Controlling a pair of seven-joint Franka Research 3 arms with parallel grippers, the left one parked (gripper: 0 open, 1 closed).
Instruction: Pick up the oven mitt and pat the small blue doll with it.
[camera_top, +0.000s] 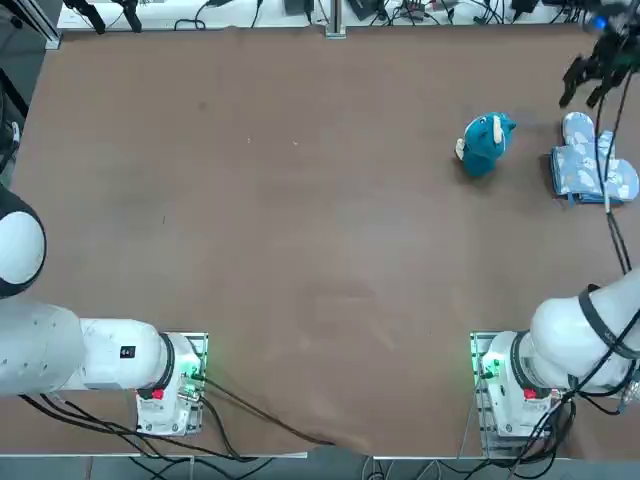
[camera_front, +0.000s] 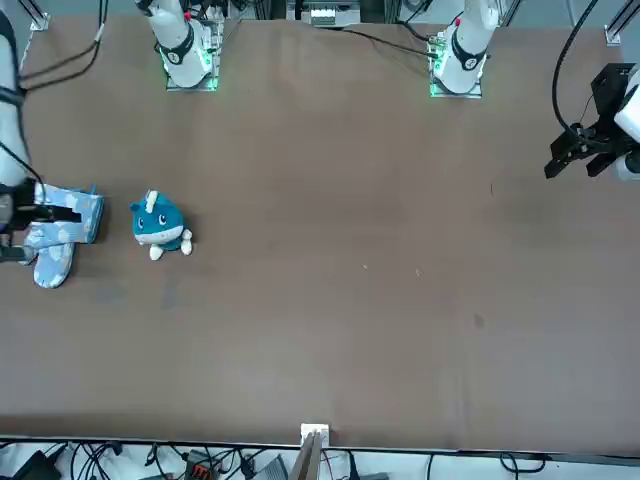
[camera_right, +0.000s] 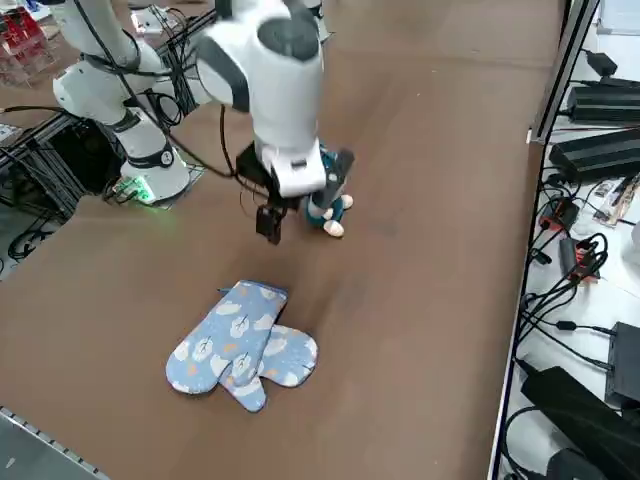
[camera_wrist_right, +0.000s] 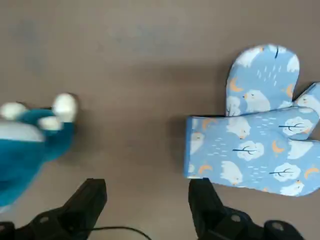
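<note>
1. We see the oven mitt (camera_top: 583, 171) lying flat near the table's (camera_top: 300, 250) right edge in the overhead view, on top of a second, matching mitt (camera_top: 579, 129) that it crosses at an angle.
2. In the wrist view the upper mitt's long axis runs from its straight cuff, nearest the doll, out to its rounded end away from the doll; the lower mitt (camera_wrist_right: 262, 75) sticks out sideways from beneath it.
3. The small blue doll (camera_top: 486, 144) sits just beside the mitts, apart from them. The front view shows its pale face turned toward that camera.
4. The right gripper (camera_wrist_right: 147, 202) hangs above the table between doll and mitts, with its fingers spread wide and nothing between them.
5. In the side view the arm covers most of the doll (camera_right: 330, 205); only its feet and a strip of blue show.
6. The front view shows the mitts (camera_front: 62, 232) near the picture's edge, with dark gripper parts across them.
7. Only the side view shows both mitts (camera_right: 240, 345) whole, with their thumbs.
</note>
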